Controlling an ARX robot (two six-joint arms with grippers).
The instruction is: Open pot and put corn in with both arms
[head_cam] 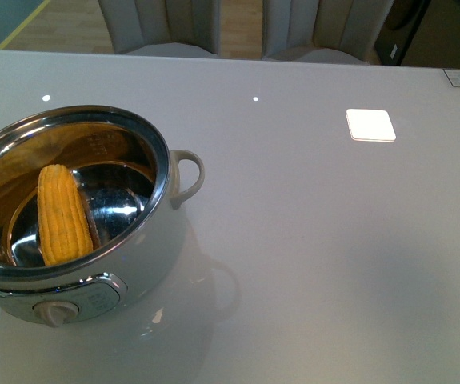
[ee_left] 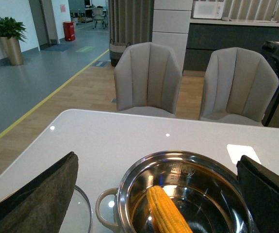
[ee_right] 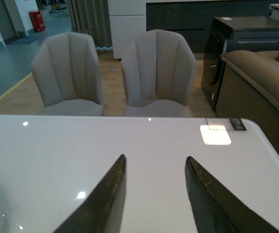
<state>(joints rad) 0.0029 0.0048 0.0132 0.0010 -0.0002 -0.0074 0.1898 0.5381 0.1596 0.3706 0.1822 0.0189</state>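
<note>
Grey tabletop [head_cam: 310, 240] carries the lidless pot [head_cam: 146, 268]; inside it, the corn [head_cam: 62, 214] lies with its long axis front-to-back. Left gripper [ee_left: 156, 194] is held back from the pot, released; right gripper [ee_right: 154, 194] released, well away from the pot.

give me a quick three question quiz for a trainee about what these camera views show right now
1. True or false: the corn lies inside the pot.
2. Multiple choice: the right gripper is A) shut on the corn, B) open above bare table, C) shut on the pot's handle.
3. Fill in: in the left wrist view, the glass lid rests on the table ____ the pot.

Key:
1. True
2. B
3. beside
</note>
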